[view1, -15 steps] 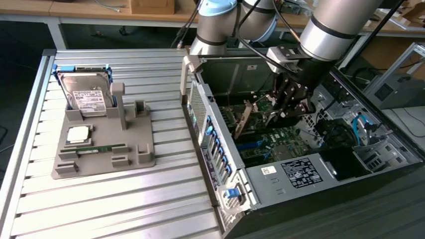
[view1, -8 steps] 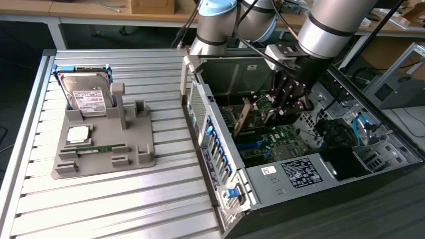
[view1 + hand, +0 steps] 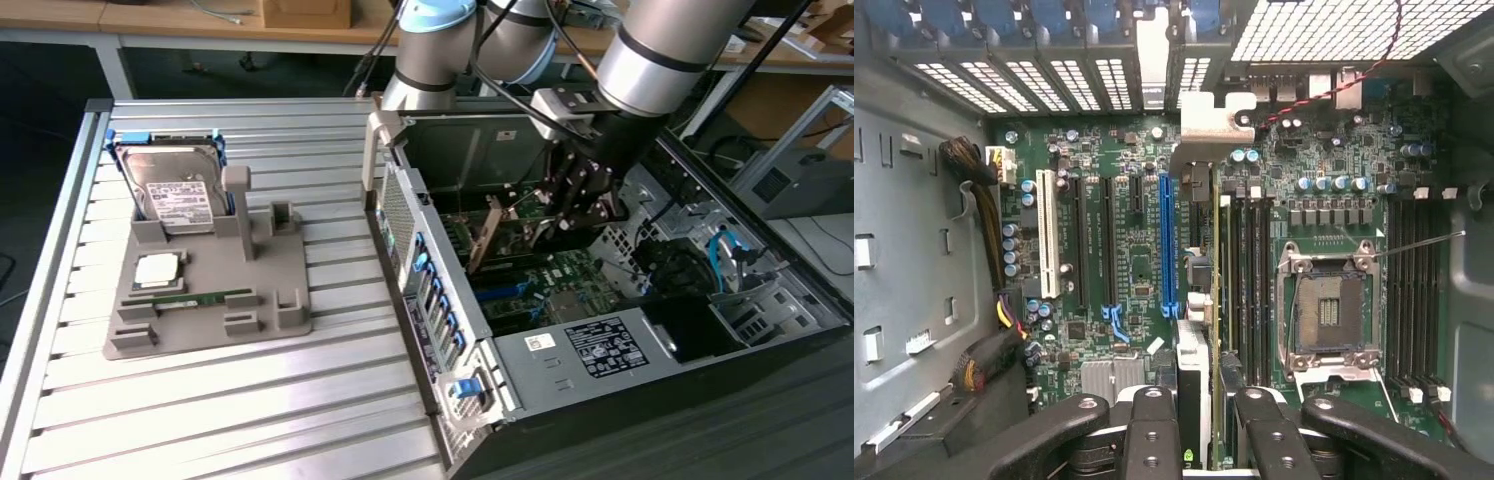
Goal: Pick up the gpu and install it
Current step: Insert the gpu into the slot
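Inside computer case, gpu clamped edge-on between end effector fingers.

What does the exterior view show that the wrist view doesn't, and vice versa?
Exterior only: the grey parts holder on the slatted table, carrying the hard drive and the memory stick; also the arm reaching into the open case.

Wrist only: the empty CPU socket, the blue expansion slot and the white slot from straight above.

Both: the gripper shut on the gpu, held edge-on over the motherboard; the wrist view shows the fingers flanking the card.
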Available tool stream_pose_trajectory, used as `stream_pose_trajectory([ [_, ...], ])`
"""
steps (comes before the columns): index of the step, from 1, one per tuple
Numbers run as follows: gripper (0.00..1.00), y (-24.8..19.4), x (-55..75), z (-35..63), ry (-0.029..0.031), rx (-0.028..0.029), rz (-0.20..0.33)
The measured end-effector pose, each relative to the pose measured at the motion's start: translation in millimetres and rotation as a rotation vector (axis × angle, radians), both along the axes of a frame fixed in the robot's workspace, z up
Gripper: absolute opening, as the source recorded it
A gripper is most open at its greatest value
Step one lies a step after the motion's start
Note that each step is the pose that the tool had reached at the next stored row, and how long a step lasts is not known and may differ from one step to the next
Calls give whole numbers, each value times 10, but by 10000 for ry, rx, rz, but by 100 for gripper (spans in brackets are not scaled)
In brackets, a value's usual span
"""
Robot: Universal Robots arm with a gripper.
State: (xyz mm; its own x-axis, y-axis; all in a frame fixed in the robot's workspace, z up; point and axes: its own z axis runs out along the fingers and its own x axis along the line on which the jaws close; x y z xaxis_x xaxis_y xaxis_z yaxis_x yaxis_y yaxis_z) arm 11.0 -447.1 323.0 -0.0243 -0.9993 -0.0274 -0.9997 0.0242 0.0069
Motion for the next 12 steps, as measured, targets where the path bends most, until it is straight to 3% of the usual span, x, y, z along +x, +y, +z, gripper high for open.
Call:
stream_pose_trajectory([
  [12,27,-3,-20,-36,0,0,2],
])
